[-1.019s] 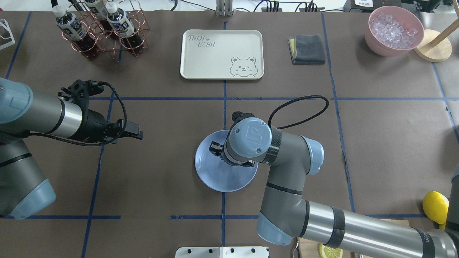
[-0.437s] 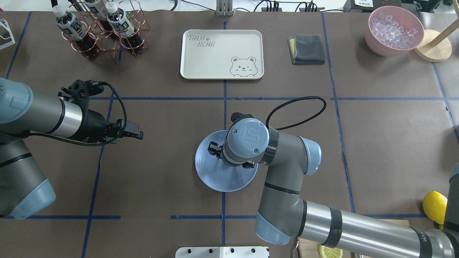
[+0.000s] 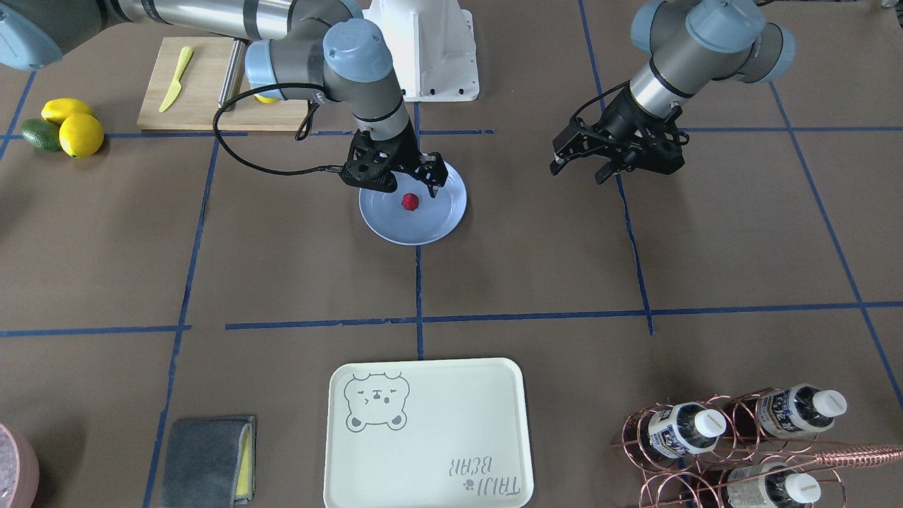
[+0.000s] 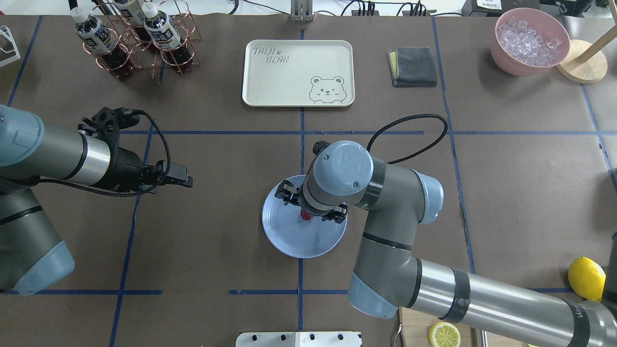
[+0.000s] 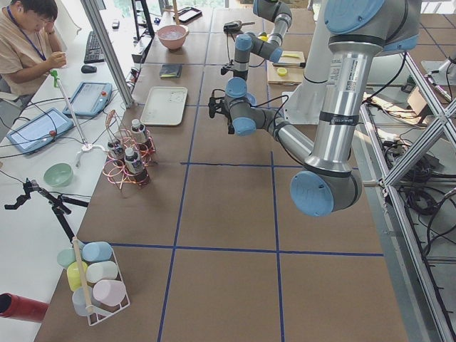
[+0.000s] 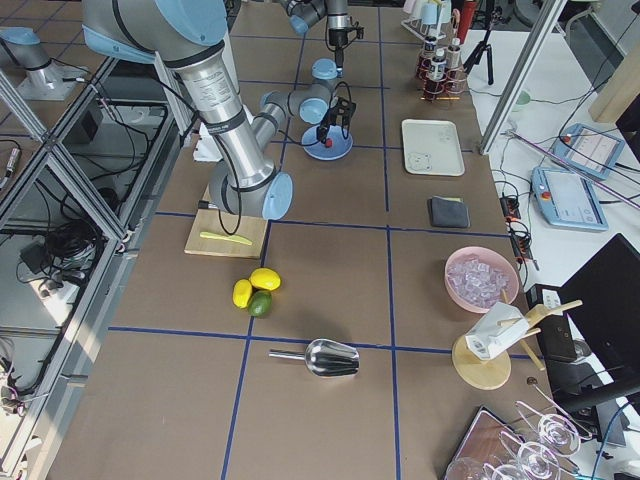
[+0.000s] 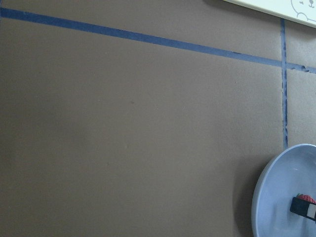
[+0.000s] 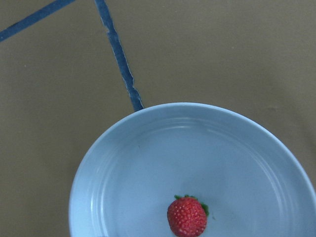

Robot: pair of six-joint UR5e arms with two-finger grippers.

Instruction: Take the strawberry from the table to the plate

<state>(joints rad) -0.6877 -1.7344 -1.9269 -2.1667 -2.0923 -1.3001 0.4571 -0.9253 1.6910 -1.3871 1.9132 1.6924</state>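
Note:
The strawberry [image 3: 409, 202] is small and red and lies on the light-blue plate [image 3: 423, 231] near the middle of the table [image 3: 296, 268]. In the right wrist view the strawberry [image 8: 186, 216] rests free on the plate [image 8: 123, 173] with nothing touching it. My right gripper [image 3: 401, 185] hangs open just above it, one finger on each side. From overhead the strawberry [image 4: 305, 215] peeks out under the right wrist, on the plate [image 4: 289, 241]. My left gripper [image 3: 578, 171] hovers open and empty well to the side of the plate.
A cream bear tray [image 4: 298, 72] lies beyond the plate. A copper bottle rack [image 4: 137, 38], a grey cloth [image 4: 413, 66] and a pink bowl of ice [image 4: 530, 41] line the far edge. Lemons [image 3: 70, 130], a lime [image 3: 39, 134] and a cutting board [image 3: 197, 92] sit near the robot's base.
The right wrist has lifted and shifted slightly away from the robot, and the strawberry now shows on the plate beneath it. The left arm has not moved.

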